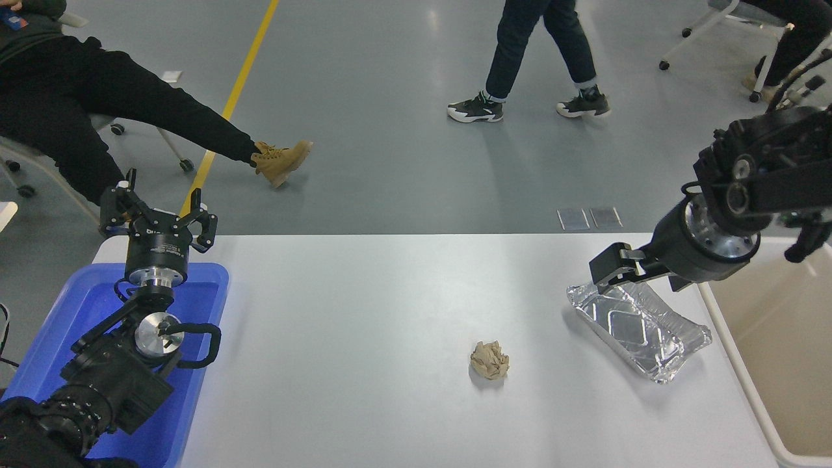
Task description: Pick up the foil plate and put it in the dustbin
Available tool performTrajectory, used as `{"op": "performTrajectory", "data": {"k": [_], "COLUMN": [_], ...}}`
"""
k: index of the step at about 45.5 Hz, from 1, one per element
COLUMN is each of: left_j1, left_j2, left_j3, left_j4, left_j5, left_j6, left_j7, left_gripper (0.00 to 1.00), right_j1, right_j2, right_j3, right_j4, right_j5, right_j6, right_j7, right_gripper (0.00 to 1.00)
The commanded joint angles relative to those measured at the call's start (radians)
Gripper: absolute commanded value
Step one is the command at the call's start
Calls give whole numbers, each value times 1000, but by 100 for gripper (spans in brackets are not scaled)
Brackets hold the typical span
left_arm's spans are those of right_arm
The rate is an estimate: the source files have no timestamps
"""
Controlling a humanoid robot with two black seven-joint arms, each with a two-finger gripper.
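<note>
A crumpled tan paper ball (489,360) sits on the white table (364,312), out in the open near its middle. A bright blue plastic tray (195,364) lies at the table's left end. Beyond the far edge, two small clear squares (589,218) lie on the grey floor (403,130), which a yellow line (234,97) crosses. A seated person's leg in a tan boot (282,159) stretches out at upper left; another person in dark sneakers (478,108) walks past at the top.

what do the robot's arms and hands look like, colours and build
Both arms are black with bare silver metal wrist rings. The left hand has black hooked fingers, faint white print on its round base and a black cable looped beside the wrist. The right hand is black and blocky.
</note>
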Motion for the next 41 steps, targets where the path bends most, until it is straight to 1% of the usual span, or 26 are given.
{"op": "performTrajectory", "data": {"k": [1,6,11,16,21,24,30,41], "left_j1": [0,0,0,0,0,0,0,0], "left_j2": [0,0,0,0,0,1,0,1], "left_j3": [0,0,0,0,0,0,0,0], "left_j4": [0,0,0,0,0,0,0,0], "left_j5": [0,0,0,0,0,0,0,0], "left_j6": [0,0,0,0,0,0,0,0], "left_j7": [0,0,0,0,0,0,0,0], "left_gripper": [99,99,99,99,99,99,99,99], "right_j1": [-185,-275,-355,-436,-514,-543,-596,-723], "right_j2": [-152,-196,-230,-249,-267,-281,-301,-295], "right_j3": [30,70,124,165,199,228,271,351], "right_j4": [-150,-212,-240,-249,-252,-254,-257,-350], "right_j5": [-102,-114,-98,-90,-13,31,65,155], "right_j6": [-38,-41,-50,-116,-185,-206,-220,-321], "right_j7": [-7,-9,-11,-21,-57,-67,-80,-84], "right_gripper": [100,100,100,100,100,100,100,100]}}
